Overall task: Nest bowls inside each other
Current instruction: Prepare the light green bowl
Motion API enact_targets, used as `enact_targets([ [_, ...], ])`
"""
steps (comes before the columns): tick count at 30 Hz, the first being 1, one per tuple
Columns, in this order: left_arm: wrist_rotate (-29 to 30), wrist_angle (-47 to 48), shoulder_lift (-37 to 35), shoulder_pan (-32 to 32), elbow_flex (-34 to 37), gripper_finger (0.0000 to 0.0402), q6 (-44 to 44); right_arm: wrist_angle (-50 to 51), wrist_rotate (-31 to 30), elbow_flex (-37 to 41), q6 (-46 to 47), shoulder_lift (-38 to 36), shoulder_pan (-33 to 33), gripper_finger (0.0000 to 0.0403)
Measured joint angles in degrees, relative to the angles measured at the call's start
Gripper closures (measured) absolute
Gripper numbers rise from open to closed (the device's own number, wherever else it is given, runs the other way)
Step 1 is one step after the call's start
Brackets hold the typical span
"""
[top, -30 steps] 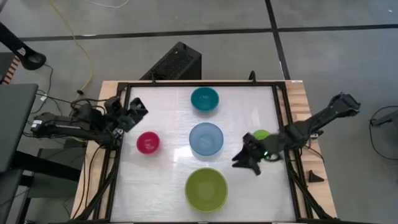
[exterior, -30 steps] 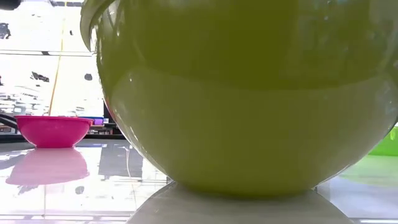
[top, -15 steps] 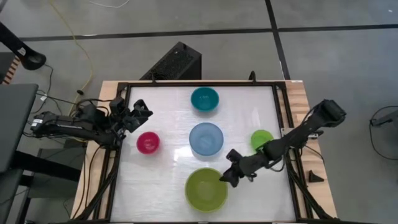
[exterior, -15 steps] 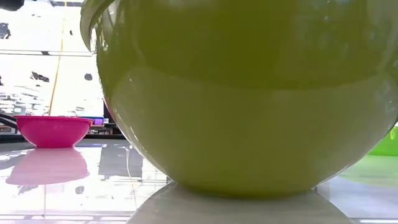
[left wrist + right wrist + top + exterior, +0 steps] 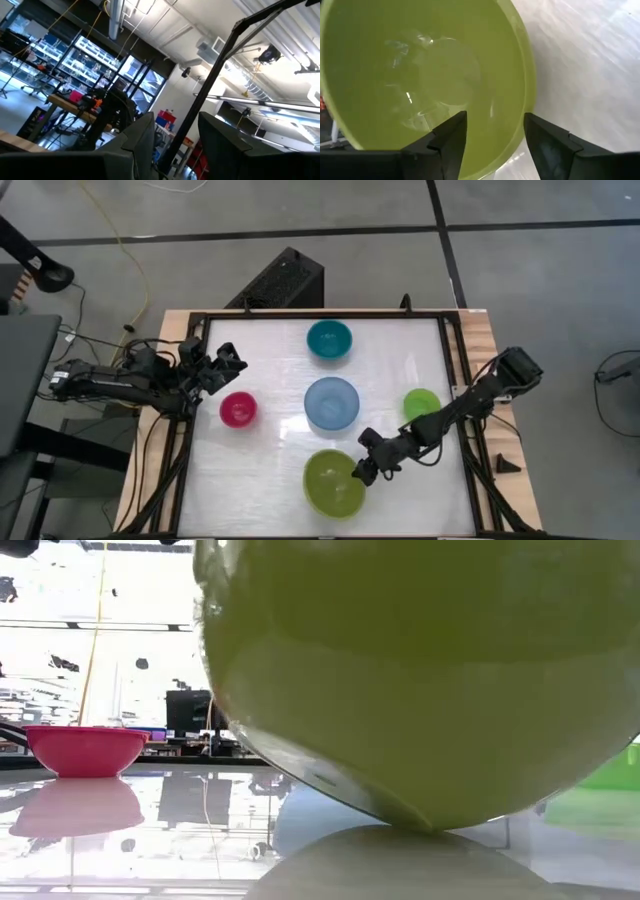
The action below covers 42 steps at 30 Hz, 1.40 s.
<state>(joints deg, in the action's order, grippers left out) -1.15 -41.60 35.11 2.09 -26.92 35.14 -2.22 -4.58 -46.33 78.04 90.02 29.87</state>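
Observation:
The large olive-green bowl [image 5: 330, 485] stands near the table's front edge, tilted. In the low view this bowl [image 5: 420, 690] rests on the right part of its underside, its left side raised. My right gripper [image 5: 360, 472] is open at its right rim. The light blue bowl [image 5: 331, 402] sits mid-table, with the teal bowl [image 5: 329, 339] behind it. The small bright green bowl [image 5: 421, 404] is on the right and the magenta bowl [image 5: 238, 409] on the left. My left gripper [image 5: 232, 362] waits open at the table's left edge, pointing up. My right gripper [image 5: 495, 145] straddles the olive-green bowl's right rim [image 5: 527, 107], one finger [image 5: 451, 142] inside the bowl and the other [image 5: 547, 145] outside. It comes slanting down from the table's right. The jaws stand wide apart. The spot of touch is hidden below the fingers.
A black frame [image 5: 447, 330] runs around the white tabletop. Bare table lies between the olive-green bowl and the magenta bowl [image 5: 85, 748], and at the near right corner.
My right gripper has gone down and toward the table's near left, from beside the small bright green bowl to the olive-green bowl's right rim, rolling as it went. The olive-green bowl has tipped: its left side has lifted while its right underside stays on the table.

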Motion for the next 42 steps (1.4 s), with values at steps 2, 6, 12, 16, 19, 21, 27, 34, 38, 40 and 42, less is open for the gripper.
enact_targets([
  [2,-0.04,0.11,0.0,0.0,0.0,0.026,0.06,-0.04,0.0,0.0,0.0,-0.3,-0.1,0.0176],
  [6,-0.06,0.15,0.0,0.0,0.0,0.026,0.06,0.43,0.17,0.01,0.6,-0.47,-0.37,0.0177],
  [12,-0.06,0.14,0.0,-0.02,0.0,0.026,1.09,-0.73,0.17,0.0,1.24,-0.48,-0.73,0.0177],
  [16,-0.06,0.15,0.0,0.0,0.0,0.026,1.09,-1.66,0.22,0.0,1.22,-0.48,-0.76,0.0177],
  [19,-0.05,0.14,0.0,-0.01,0.0,0.026,1.1,-1.77,2.53,0.0,1.18,-0.1,-0.83,0.0178],
  [21,-0.04,0.14,0.0,-0.02,0.0,0.026,1.09,-1.95,4.19,0.0,1.27,0.64,-1.23,0.0183],
  [27,-0.02,0.11,0.0,-0.02,0.0,0.026,1.09,-5.15,8.48,0.0,1.62,4.76,-3.12,0.0264],
  [34,0.0,0.13,0.0,-0.02,0.0,0.026,1.55,-2.71,8.15,0.07,-0.91,4.89,-7.37,0.0362],
  [38,0.29,0.12,0.0,-0.02,0.0,0.026,1.55,1.79,8.11,0.0,-2.03,3.47,-10.04,0.0352],
  [40,0.31,0.12,0.0,-0.02,0.0,0.026,1.55,3.35,8.15,-0.01,-3.42,2.83,-11.11,0.0345],
  [42,0.31,0.13,0.0,-0.02,0.0,0.026,1.67,3.63,8.15,0.0,-5.28,2.1,-11.9,0.0341],
])
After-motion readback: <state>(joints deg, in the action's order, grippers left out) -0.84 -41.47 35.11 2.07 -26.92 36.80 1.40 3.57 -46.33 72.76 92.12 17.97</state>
